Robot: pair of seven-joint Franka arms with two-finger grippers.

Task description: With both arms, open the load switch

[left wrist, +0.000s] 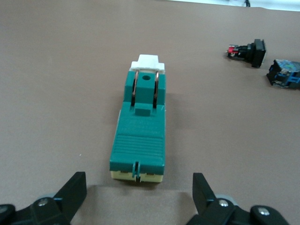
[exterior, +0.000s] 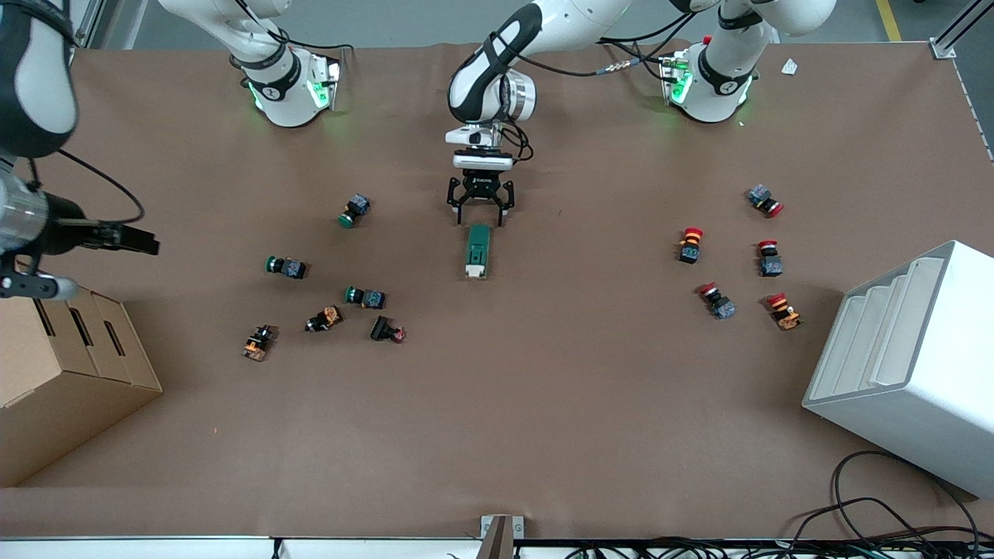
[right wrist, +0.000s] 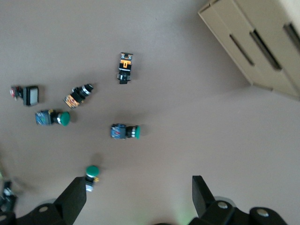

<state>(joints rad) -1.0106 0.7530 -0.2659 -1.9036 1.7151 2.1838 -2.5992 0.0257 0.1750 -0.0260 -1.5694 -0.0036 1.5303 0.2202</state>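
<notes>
The load switch (exterior: 477, 250) is lying flat in the middle of the counter (exterior: 543, 404). The left tool (exterior: 480, 208) is hanging just by its green end with fingers spread wide, touching nothing. The right tool (right wrist: 136, 199) is moving high up beside the green push-buttons (right wrist: 125, 131) near the cardboard box (exterior: 66, 365), also wide and holding nothing.

Light: bright, even, from overhead
Shadows: soft and short on the desk (exterior: 497, 404)
Blur: right wrist view slightly soft; front view crisp

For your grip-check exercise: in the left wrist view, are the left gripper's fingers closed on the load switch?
No: the left gripper is open, short of the load switch.
</notes>
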